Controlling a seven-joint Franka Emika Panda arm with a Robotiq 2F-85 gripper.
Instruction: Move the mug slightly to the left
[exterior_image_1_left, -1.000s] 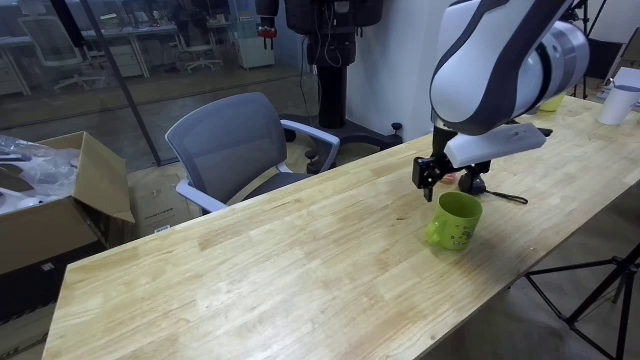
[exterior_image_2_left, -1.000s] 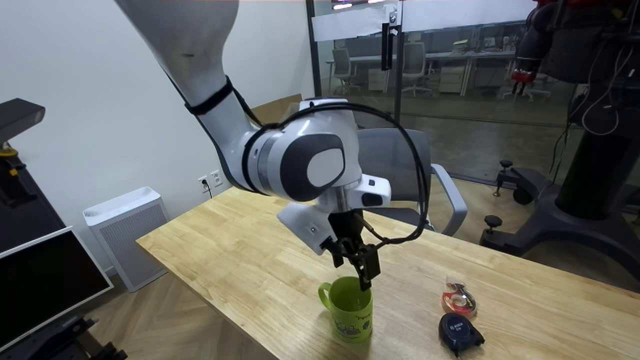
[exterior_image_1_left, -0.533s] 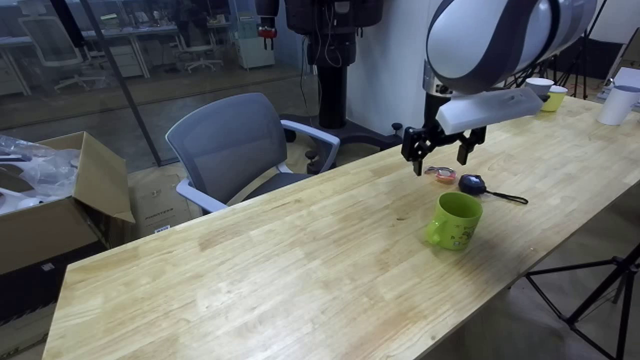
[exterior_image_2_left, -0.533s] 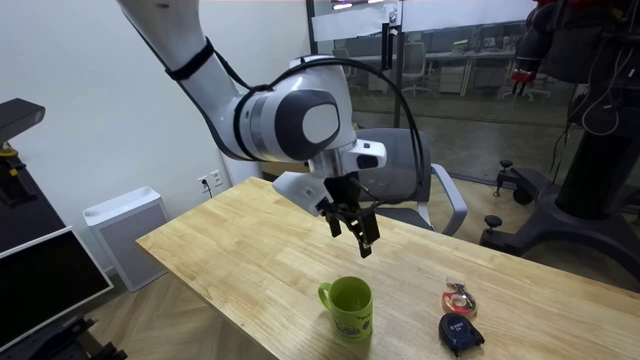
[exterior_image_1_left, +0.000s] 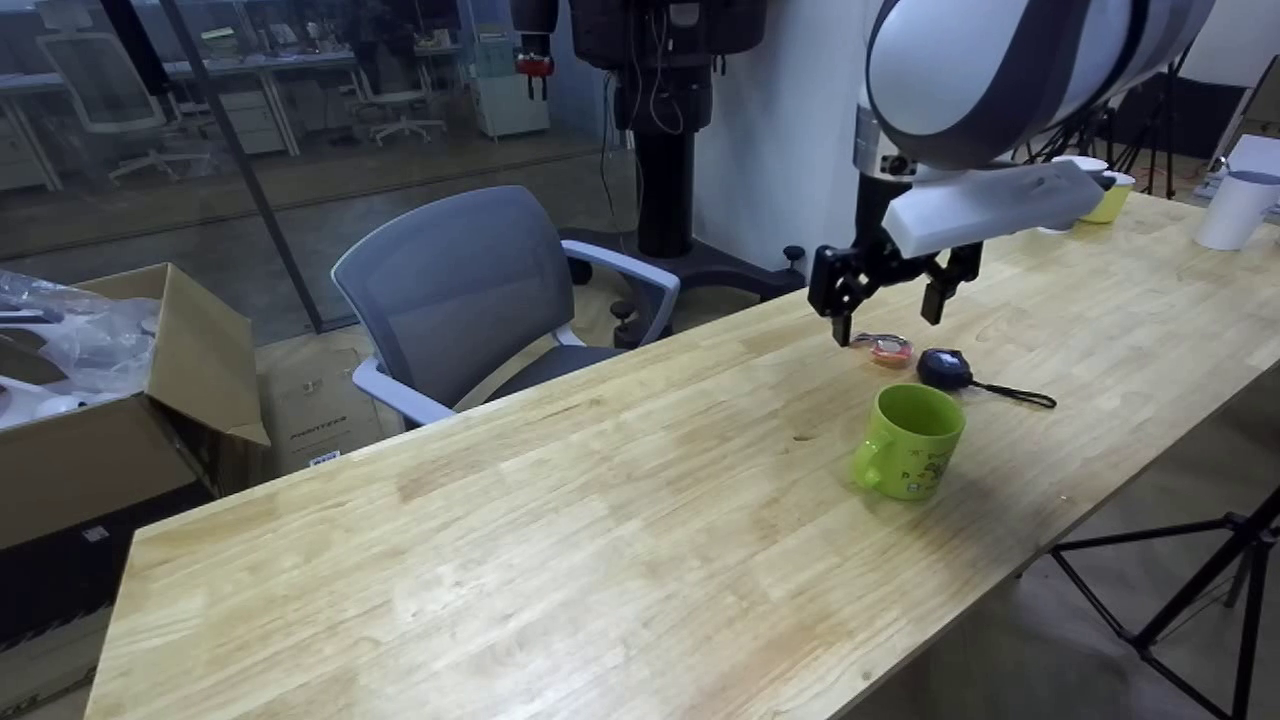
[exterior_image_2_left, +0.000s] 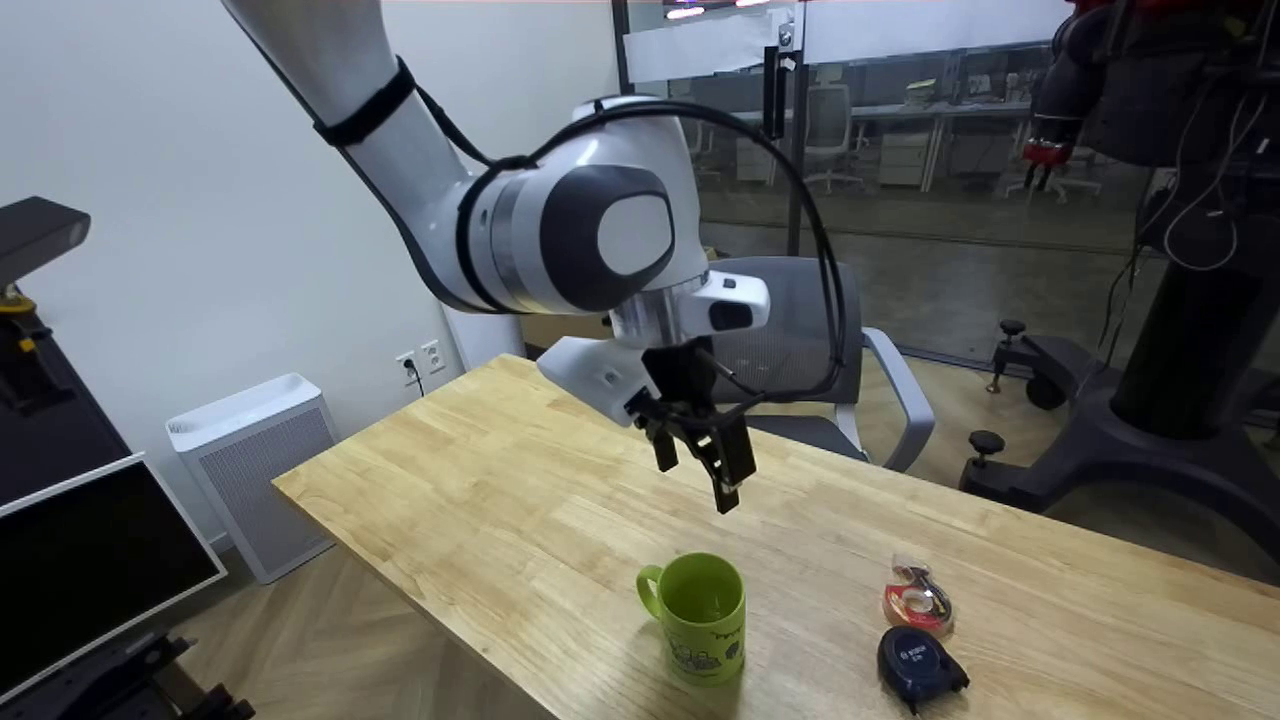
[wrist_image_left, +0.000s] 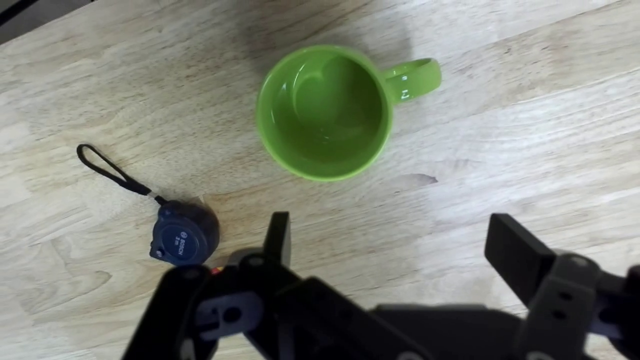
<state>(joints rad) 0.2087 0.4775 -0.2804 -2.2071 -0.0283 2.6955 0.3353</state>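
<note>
The lime-green mug stands upright on the wooden table. In an exterior view its handle points to the left; in the wrist view I look down into it, and its handle points right. My gripper is open and empty, raised above the table and apart from the mug. It also hangs higher than the mug and behind it in an exterior view. In the wrist view the open fingers are below the mug, with bare wood between them.
A dark blue tape measure with a cord lies near the mug, also in the wrist view. A red tape dispenser lies beside it. A yellow cup and a white container stand at the far end. A chair stands at the table's edge.
My gripper has risen from close to the mug's rim and moved back away from it, with only a slight shift in the last half second. The mug has not moved.
</note>
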